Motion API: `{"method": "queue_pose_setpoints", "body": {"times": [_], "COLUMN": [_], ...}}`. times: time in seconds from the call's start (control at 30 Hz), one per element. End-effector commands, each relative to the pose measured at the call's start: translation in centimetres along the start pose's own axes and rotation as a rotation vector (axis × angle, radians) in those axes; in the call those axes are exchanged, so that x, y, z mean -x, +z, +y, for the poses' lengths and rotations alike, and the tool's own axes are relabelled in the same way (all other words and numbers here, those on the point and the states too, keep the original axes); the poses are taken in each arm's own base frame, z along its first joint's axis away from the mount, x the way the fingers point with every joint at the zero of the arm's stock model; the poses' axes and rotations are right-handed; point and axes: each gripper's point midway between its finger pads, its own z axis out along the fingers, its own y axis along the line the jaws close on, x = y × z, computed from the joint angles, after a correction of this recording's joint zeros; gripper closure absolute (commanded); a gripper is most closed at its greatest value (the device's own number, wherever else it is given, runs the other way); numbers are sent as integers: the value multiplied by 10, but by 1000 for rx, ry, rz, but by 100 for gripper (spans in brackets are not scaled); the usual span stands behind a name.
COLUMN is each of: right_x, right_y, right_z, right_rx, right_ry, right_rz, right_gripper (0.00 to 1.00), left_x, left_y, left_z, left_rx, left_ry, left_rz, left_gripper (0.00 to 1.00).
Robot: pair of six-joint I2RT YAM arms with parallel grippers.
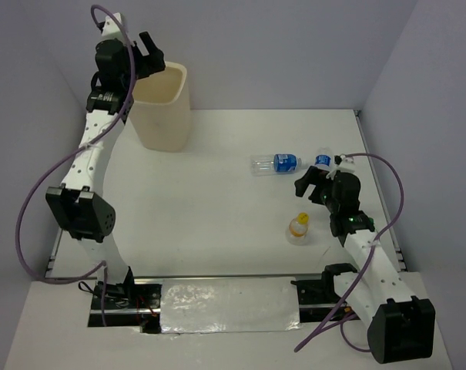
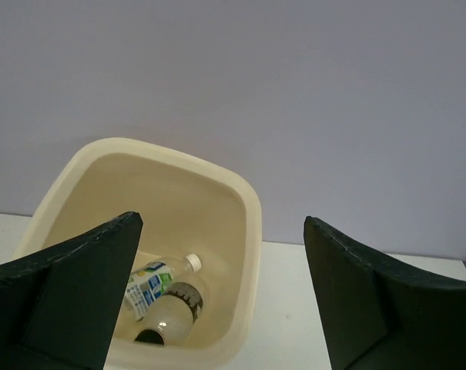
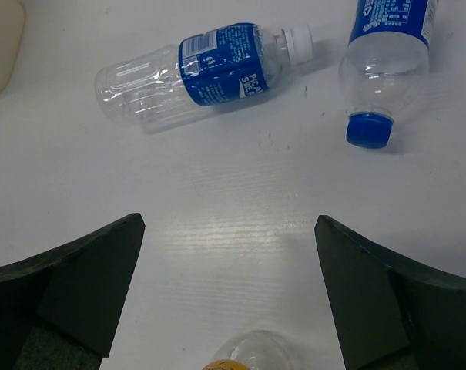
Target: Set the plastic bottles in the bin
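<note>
The cream bin (image 1: 162,108) stands at the back left. My left gripper (image 1: 154,55) hovers open and empty above its rim. The left wrist view looks into the bin (image 2: 252,223), where a green-white labelled bottle (image 2: 149,287) and a black-capped bottle (image 2: 171,312) lie on the bottom, with my gripper (image 2: 223,223) above them. My right gripper (image 1: 311,183) is open and empty over the table. Ahead of it (image 3: 229,223) lie two blue-labelled bottles, one (image 3: 202,73) to the left (image 1: 277,163), the other (image 3: 387,54) blue-capped (image 1: 323,161). The orange-capped bottle (image 1: 298,228) stands upright just beneath it (image 3: 252,356).
Grey walls close the table at the back and both sides. The table's right edge (image 1: 371,177) runs close to the right arm. A shiny foil strip (image 1: 229,304) lies between the arm bases at the near edge.
</note>
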Motion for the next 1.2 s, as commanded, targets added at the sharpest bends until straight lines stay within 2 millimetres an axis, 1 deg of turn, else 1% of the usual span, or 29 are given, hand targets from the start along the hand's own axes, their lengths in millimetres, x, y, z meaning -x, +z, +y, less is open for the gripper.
{"method": "queue_pose_setpoints", "body": {"times": [0.0,0.07,0.1,0.13,0.17,0.2,0.23,0.27,0.3,0.33,0.37,0.4,0.47,0.5,0.53,0.57,0.6,0.63,0.67,0.7,0.73,0.77,0.83,0.87,0.9,0.93,0.97,1.1,1.17], "right_x": [42,42,49,50,46,60,65,48,65,65,68,67,64,61,54,67,63,39,52,47,29,33,21,27,17,7,13,5,-1], "right_y": [-5,-1,-2,-1,6,8,12,23,26,32,46,52,66,81,87,95,102,114,123,129,137,144,159,165,163,170,175,193,201], "right_z": [20,26,35,41,46,56,62,61,70,70,68,69,59,54,46,48,44,29,34,31,23,23,12,12,7,0,3,-1,-2], "right_rx": [72,105,150,179,212,232,249,269,276,289,299,322,330,331,335,338,356,389,391,406,438,447,456,451,485,514,521,524,535], "right_ry": [-81,-140,-220,-280,-394,-458,-515,-647,-712,-779,-921,-991,-1200,-1245,-1276,-1336,-1357,-1356,-1387,-1390,-1392,-1438,-1478,-1494,-1489,-1488,-1491,-1472,-1458], "right_rz": [-109,-92,-96,-91,-68,-91,-86,-1,-22,-3,2,4,32,78,140,138,176,297,294,331,408,405,454,455,512,553,547,571,577], "right_gripper": [0,0,0,0,0,0,0,0,0,0,0,0,0,0,0,0,0,0,0,0,0,0,0,0,0,0,0,0,0], "left_x": [40,27,7,-5,1,-49,-58,-54,-99,-107,-129,-139,-145,-167,-173,-184,-190,-195,-209,-214,-218,-224,-224,-227,-224,-226,-226,-227,-230], "left_y": [-54,-72,-91,-101,-127,-135,-143,-164,-173,-180,-195,-203,-222,-229,-236,-249,-257,-263,-274,-279,-282,-289,-295,-297,-297,-300,-301,-297,-293], "left_z": [-17,-18,-20,-20,-24,-13,-13,-19,-13,-15,-11,-11,-4,6,10,15,17,19,27,32,37,42,47,53,54,56,56,57,67], "left_rx": [-89,-116,-161,-179,-203,-194,-211,-242,-255,-279,-288,-293,-273,-243,-228,-224,-233,-242,-230,-214,-196,-190,-174,-141,-137,-132,-132,-141,-86], "left_ry": [35,34,33,31,6,-9,-21,-45,-58,-62,-60,-57,-66,-76,-84,-104,-102,-96,-106,-116,-124,-126,-119,-112,-107,-102,-102,-74,-60], "left_rz": [-68,-36,5,29,9,105,102,67,146,148,183,193,173,211,213,215,213,206,201,198,192,188,175,187,174,186,185,167,171], "left_gripper": [1,1,1,1,1,1,1,1,1,1,1,1,1,1,1,1,1,1,1,1,1,1,1,1,1,1,1,1,1]}}
